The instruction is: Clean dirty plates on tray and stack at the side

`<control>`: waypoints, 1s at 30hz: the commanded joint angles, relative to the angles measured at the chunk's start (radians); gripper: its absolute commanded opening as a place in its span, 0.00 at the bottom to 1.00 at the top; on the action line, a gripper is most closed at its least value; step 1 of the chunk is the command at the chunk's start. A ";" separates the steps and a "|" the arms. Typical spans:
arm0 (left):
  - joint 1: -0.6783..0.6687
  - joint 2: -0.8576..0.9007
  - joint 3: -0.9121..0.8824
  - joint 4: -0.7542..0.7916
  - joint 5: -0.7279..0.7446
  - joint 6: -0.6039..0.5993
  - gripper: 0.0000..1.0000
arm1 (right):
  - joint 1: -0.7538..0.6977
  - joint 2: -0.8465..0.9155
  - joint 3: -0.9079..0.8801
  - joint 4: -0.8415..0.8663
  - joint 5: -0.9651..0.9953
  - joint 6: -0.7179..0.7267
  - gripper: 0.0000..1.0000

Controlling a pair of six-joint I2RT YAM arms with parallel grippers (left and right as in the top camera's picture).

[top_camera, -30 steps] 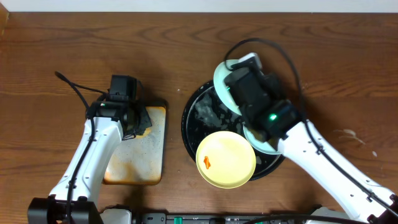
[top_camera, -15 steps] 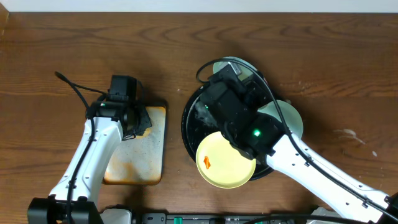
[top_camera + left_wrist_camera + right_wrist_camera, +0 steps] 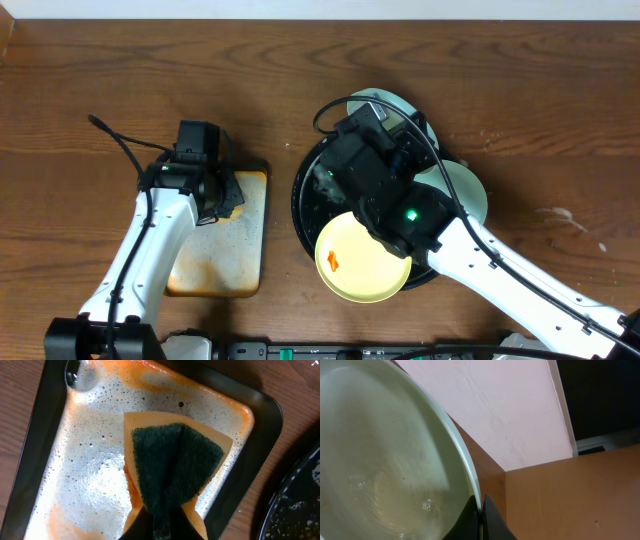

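Note:
My right gripper [image 3: 481, 510] is shut on the rim of a pale blue-green plate [image 3: 380, 460] and holds it tilted above the round black tray [image 3: 300, 205]. Its edge shows past the arm in the overhead view [image 3: 392, 102]. A second pale blue-green plate [image 3: 468, 190] lies at the tray's right edge. The pale yellow plate [image 3: 365, 262], with an orange smear [image 3: 333, 263], lies at the tray's front. My left gripper [image 3: 162, 527] is shut on a green and orange sponge [image 3: 172, 467] over the rectangular tray; it also shows in the overhead view [image 3: 218, 195].
The rectangular rust-stained metal tray [image 3: 215, 262] lies left of the black tray, wet with suds [image 3: 90, 475]. The black tray's rim shows at the lower right of the left wrist view [image 3: 300, 505]. The right arm [image 3: 420, 215] covers much of the black tray.
My right arm has risen a little and turned over the black tray with the plate in its grip, uncovering more of the second blue-green plate at the right. The left arm has not moved.

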 commanded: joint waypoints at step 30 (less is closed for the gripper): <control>0.002 0.006 -0.006 -0.001 -0.008 0.021 0.08 | -0.893 -0.048 0.017 -0.238 -0.880 0.652 0.01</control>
